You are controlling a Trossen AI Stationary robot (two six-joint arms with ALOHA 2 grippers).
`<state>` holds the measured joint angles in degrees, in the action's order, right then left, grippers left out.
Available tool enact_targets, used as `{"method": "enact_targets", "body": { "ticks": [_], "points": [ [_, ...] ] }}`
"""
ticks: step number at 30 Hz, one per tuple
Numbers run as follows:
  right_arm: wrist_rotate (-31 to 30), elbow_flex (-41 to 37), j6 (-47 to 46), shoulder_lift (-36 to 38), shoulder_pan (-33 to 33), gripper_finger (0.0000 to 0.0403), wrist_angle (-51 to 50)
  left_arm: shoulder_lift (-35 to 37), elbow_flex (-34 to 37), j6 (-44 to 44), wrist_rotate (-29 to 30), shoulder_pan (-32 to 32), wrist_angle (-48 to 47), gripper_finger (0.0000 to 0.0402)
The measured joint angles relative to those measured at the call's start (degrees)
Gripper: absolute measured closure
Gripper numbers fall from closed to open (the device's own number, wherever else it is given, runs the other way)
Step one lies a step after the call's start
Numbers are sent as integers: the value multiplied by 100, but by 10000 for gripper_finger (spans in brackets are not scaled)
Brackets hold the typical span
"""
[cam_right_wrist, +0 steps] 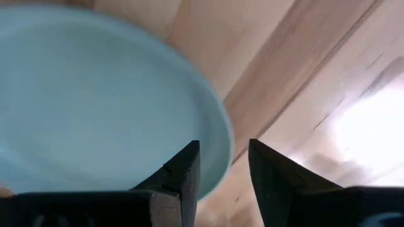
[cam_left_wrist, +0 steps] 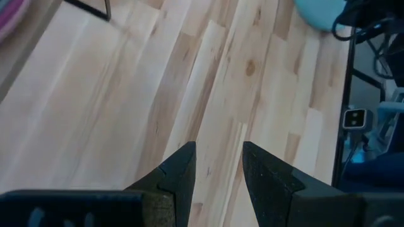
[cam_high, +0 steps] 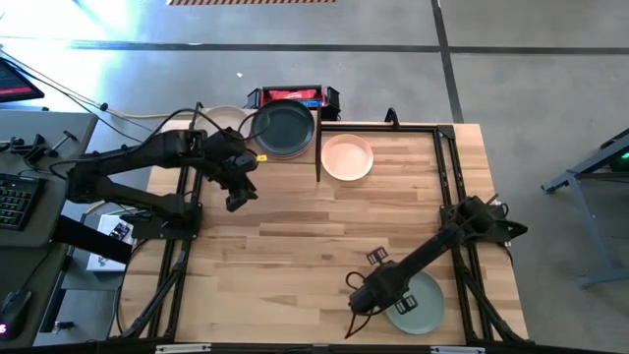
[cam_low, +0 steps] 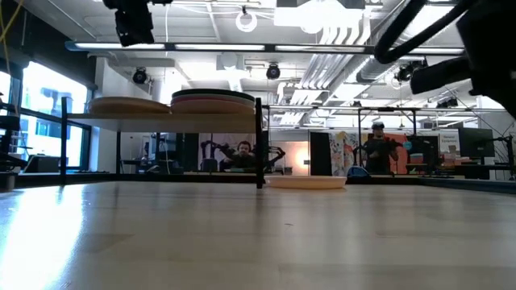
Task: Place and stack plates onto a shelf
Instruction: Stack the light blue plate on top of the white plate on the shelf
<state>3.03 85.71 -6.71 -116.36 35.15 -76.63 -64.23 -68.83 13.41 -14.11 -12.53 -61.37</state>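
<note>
The shelf (cam_low: 153,116) stands at the table's far left. On it lie a pale plate (cam_high: 226,120) and a stack topped by a dark green plate (cam_high: 285,128). A peach plate (cam_high: 347,157) lies flat on the table just right of the shelf. A sage green plate (cam_high: 421,305) lies flat near the front right edge. My right gripper (cam_right_wrist: 224,167) hangs open over this plate's rim (cam_right_wrist: 218,148), pointing steeply down. My left gripper (cam_left_wrist: 219,167) is open above bare wood, in front of the shelf, with nothing between its fingers.
Black frame rails (cam_high: 447,187) run along the table's left and right sides. A red and black box (cam_high: 292,95) sits behind the shelf. Bare wood (cam_high: 295,236) fills the table's middle. People stand in the room beyond the table.
</note>
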Motion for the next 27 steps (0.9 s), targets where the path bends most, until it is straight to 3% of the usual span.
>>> {"method": "enact_targets", "body": {
  "ticks": [11,22,27],
  "points": [
    [4,-394,12,-7,-35,289,494,-2,604,437,-13,0,158,284],
    [46,-909,-54,-11,-66,289,912,-2,635,702,-26,0,167,284],
    [146,-870,-78,-11,-72,328,916,-2,635,697,-20,0,167,284]
  ]
}}
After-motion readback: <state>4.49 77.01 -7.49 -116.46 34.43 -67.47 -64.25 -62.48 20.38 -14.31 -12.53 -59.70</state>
